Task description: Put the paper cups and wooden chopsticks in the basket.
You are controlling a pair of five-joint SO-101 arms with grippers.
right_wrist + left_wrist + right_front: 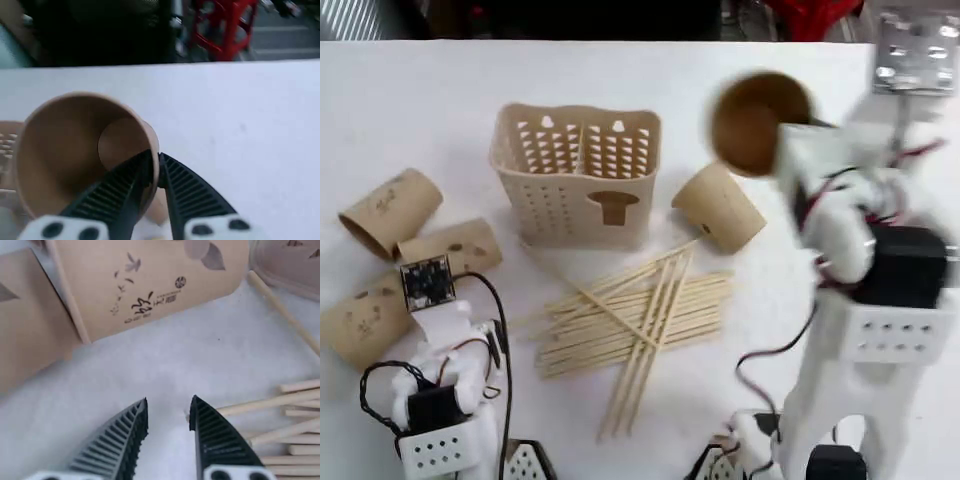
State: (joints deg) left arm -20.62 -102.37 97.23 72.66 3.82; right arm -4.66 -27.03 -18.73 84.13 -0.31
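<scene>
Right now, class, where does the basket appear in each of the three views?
High view: the basket stands upright at centre, behind the chopstick pile.
Left wrist view: its corner at the frame edge, beyond a lying paper cup.
Right wrist view: probably the slotted beige sliver beside the held paper cup.
Shared landmark: the white table.

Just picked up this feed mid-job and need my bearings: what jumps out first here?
The right hand grips a paper cup by its rim, held above the table to the right of the basket. In front of the basket lies a loose pile of wooden chopsticks, with the open left hand near their ends. Three more cups lie on their sides left of the basket, and another cup at its right.
</scene>
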